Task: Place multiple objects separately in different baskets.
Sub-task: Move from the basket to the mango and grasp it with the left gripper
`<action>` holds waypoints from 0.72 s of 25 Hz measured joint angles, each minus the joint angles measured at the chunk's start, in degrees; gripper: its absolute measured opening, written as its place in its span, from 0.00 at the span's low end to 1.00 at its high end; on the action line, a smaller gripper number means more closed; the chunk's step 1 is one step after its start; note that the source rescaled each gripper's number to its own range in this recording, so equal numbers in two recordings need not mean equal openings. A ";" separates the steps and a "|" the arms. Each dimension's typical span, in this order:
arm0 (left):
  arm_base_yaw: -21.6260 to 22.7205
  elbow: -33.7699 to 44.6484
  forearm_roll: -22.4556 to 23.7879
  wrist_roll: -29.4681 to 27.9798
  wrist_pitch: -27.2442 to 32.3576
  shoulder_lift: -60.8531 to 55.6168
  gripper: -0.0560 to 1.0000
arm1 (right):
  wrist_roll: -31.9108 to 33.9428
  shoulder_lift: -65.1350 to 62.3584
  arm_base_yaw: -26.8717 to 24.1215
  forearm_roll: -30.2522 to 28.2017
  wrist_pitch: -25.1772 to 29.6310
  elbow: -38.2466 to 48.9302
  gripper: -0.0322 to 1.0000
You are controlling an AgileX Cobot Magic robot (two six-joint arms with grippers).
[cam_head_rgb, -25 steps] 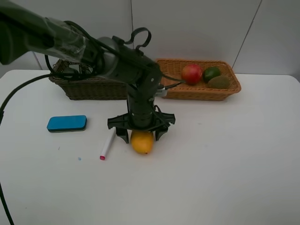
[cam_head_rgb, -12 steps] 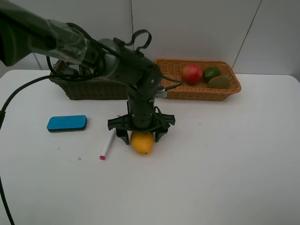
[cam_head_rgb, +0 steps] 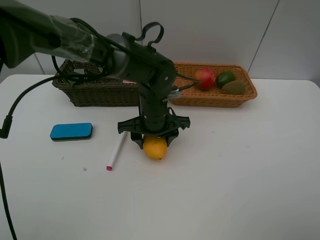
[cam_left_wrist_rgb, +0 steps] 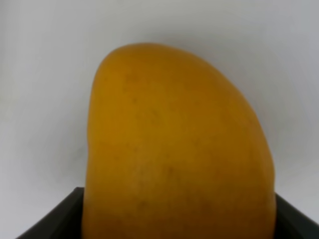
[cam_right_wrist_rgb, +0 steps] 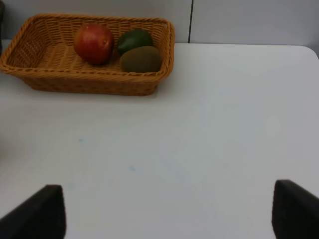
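Mango (cam_head_rgb: 155, 148) has risen slightly and shifted right, clamped in left pincer (cam_head_rgb: 154, 142). Tan basket (cam_head_rgb: 210, 100) lies beyond it, rightward.

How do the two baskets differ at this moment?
The dark basket is olive-brown with taller walls; the tan basket is light orange and shallower. The tan basket holds a red fruit, lime and kiwi; the dark basket's inside is largely hidden. Both are rectangular wicker.
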 joint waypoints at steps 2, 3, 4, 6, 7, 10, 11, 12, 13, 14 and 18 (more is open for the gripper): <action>0.00 -2.01 0.00 0.62 0.83 0.00 0.75 | 0.00 0.00 0.00 0.00 0.00 0.00 1.00; 0.00 -2.88 0.00 0.88 1.20 0.00 0.75 | 0.00 0.00 0.00 0.00 0.00 0.00 1.00; 0.00 -3.50 0.00 1.02 1.54 0.00 0.75 | 0.00 0.00 0.00 0.00 0.00 0.00 1.00; 0.00 -4.02 0.00 1.12 2.15 0.00 0.75 | 0.00 0.00 0.00 0.00 0.00 0.00 1.00; 0.00 -4.02 0.00 1.24 2.31 0.00 0.75 | 0.00 0.00 0.00 0.00 0.00 0.00 1.00; 0.00 -4.02 0.00 1.24 2.56 0.00 0.75 | 0.00 0.00 0.00 0.00 0.00 0.00 1.00; 0.00 -4.02 0.00 1.24 2.61 0.00 0.75 | 0.00 0.00 0.00 0.00 0.00 0.00 1.00; 0.00 -4.02 0.00 1.24 2.60 0.00 0.75 | 0.00 0.00 0.00 0.00 0.00 0.00 1.00; 0.00 -4.02 0.00 1.24 2.66 0.00 0.75 | 0.00 0.00 0.00 0.00 0.00 0.00 1.00; 0.00 -4.02 0.00 1.24 2.72 0.00 0.75 | 0.00 0.00 0.00 0.00 0.00 0.00 1.00; 0.00 -4.02 0.00 1.24 3.39 0.00 0.75 | 0.00 0.00 0.00 0.00 0.00 0.00 1.00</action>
